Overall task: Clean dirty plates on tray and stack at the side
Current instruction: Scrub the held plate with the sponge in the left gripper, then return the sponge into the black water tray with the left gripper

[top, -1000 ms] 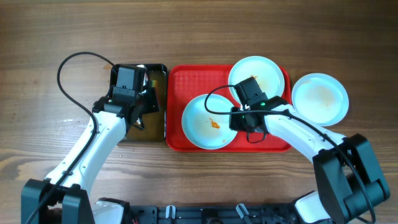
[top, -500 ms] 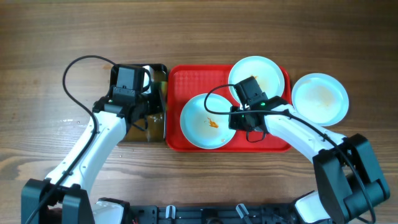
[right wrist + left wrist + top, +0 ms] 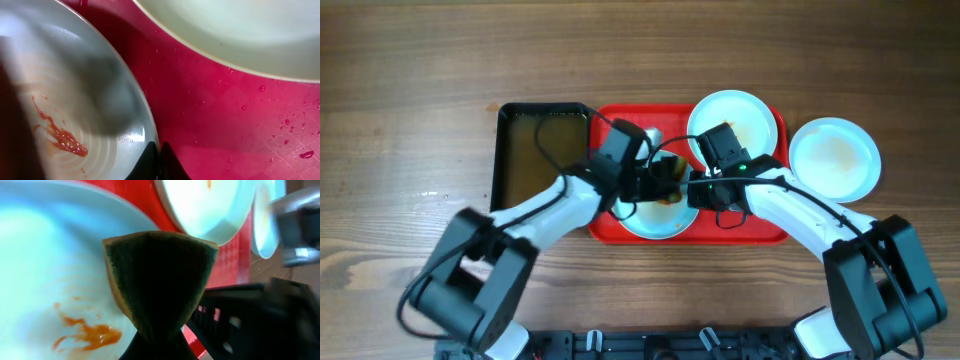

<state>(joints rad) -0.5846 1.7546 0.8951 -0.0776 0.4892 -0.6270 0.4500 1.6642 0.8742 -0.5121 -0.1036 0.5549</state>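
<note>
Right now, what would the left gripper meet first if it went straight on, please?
Probably the smeared plate: the sponge in the left gripper points into it, beside the orange smear; depth unclear.

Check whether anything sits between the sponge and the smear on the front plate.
Nothing visible does. The left gripper holds the sponge over the plate, and the smear lies bare beside it. The right gripper pinches the plate's rim, off to one side of the smear.

Black basin [image 3: 501,150] on wooden table [image 3: 420,60], brownish liquid inside; dark green sponge [image 3: 160,280] folded into wedge.
</note>
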